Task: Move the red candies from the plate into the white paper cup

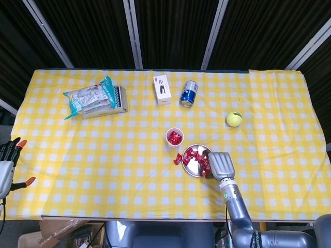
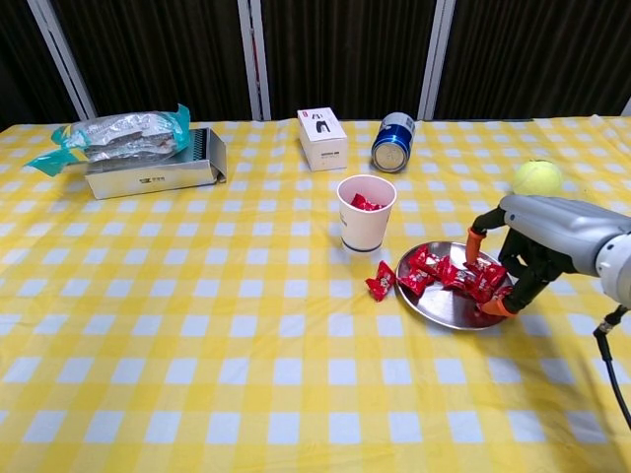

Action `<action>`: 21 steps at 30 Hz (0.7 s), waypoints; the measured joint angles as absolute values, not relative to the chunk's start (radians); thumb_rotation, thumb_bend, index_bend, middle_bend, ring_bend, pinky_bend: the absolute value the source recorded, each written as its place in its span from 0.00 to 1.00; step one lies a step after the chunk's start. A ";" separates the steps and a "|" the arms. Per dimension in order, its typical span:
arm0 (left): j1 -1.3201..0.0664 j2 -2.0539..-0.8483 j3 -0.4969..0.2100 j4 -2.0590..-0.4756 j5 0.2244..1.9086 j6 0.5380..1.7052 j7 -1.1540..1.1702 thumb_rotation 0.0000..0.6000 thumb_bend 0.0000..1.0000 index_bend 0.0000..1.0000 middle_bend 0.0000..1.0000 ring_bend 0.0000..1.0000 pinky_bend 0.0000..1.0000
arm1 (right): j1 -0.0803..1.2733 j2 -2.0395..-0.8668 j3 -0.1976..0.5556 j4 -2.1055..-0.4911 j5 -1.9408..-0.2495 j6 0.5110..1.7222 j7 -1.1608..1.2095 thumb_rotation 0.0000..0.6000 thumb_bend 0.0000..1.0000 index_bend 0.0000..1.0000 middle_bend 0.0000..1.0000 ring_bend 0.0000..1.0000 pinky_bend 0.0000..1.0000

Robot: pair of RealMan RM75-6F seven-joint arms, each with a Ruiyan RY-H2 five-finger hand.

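From the head view, the table wears a yellow checked cloth point(image 1: 103, 150). The metal plate point(image 1: 192, 168) sits near the front edge, a little right of centre, with red candies point(image 1: 195, 154) heaped in it. One loose candy point(image 1: 178, 158) lies on the cloth just beside the plate's left rim. The white paper cup point(image 1: 174, 137) stands just beyond and left of the plate, and red shows inside it. The right hand point(image 1: 220, 164) is over the plate's right edge, its back toward the camera, so whether it grips anything cannot be told from here. The left hand point(image 1: 6, 160) is at the far left edge of the frame, off the table, fingers apart and holding nothing. Along the far side lie a foil bag point(image 1: 88, 96) on a flat box point(image 1: 106, 104), a small white carton point(image 1: 162, 90), a blue can point(image 1: 189, 93) on its side, and to the right a tennis ball point(image 1: 234, 119).

From the chest view, the right hand point(image 2: 513, 258) reaches in from the right with its orange-tipped fingers point(image 2: 498, 306) curled down at the plate's point(image 2: 441, 305) right rim, touching the candies point(image 2: 455, 274) there; whether one is pinched cannot be told. The loose candy point(image 2: 379, 281) lies in front of the cup point(image 2: 365, 213), left of the plate. The cup holds a red candy near its rim.
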State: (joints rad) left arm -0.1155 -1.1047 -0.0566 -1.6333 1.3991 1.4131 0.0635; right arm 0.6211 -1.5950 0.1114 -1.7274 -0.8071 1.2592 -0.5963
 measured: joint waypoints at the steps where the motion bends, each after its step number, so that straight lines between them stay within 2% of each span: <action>1: -0.116 -1.104 -0.057 -1.633 1.397 1.411 0.062 1.00 0.06 0.00 0.00 0.00 0.00 | 0.622 -1.598 0.115 -1.718 -0.803 1.255 -0.596 1.00 0.24 0.41 0.86 0.85 0.95; 14: -0.117 -1.100 -0.057 -1.631 1.393 1.402 0.054 1.00 0.07 0.00 0.00 0.00 0.00 | 0.630 -1.637 0.149 -1.604 -0.746 1.187 -0.582 1.00 0.24 0.41 0.86 0.85 0.95; 19: -0.118 -1.099 -0.056 -1.631 1.394 1.401 0.053 1.00 0.06 0.00 0.00 0.00 0.00 | 0.626 -1.647 0.152 -1.567 -0.726 1.165 -0.575 1.00 0.24 0.52 0.86 0.85 0.95; 21: -0.118 -1.099 -0.056 -1.632 1.395 1.401 0.053 1.00 0.06 0.00 0.00 0.00 0.00 | 0.623 -1.649 0.151 -1.557 -0.723 1.157 -0.570 1.00 0.29 0.56 0.87 0.85 0.95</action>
